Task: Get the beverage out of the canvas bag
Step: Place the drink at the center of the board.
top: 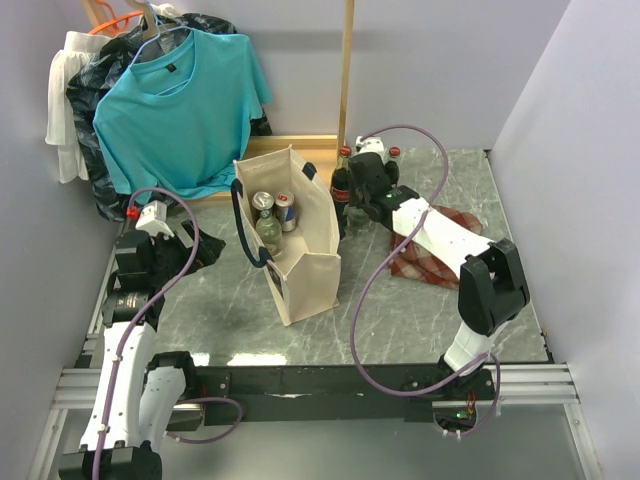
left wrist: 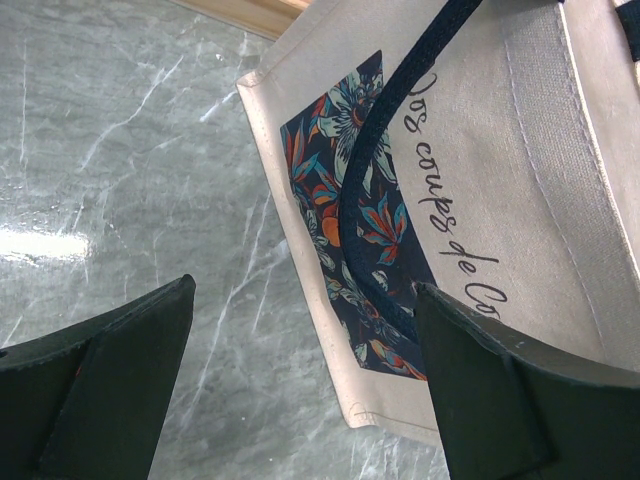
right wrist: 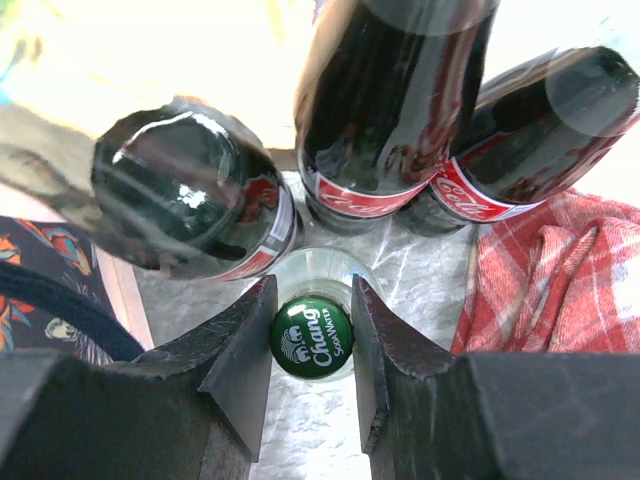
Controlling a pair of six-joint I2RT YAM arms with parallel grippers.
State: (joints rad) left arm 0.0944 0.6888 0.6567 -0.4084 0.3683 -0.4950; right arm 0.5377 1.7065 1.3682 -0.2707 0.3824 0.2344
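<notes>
The right pincer [right wrist: 312, 288] sits straight over the Chang soda-water bottle [right wrist: 312, 338]. Its fingers press either side of the green cap, so it looks clamped on. The bottle appears to stand upright on the bench [top: 230, 310], its long axis running straight up into the pincer. It's tucked just beside three dark cola bottles [right wrist: 390, 120], with a red plaid cloth [right wrist: 550, 270] near. That's outside the canvas bag [top: 305, 250], which stands to that arm's left with cans [top: 263, 201] showing in its open top. The left pincer [left wrist: 305, 292] hovers by the bag's flower-printed side, fingers wide apart and empty. The right arm owns this one. Letting go looks like the step in hand, then a straight lift clear of those cola necks.
</notes>
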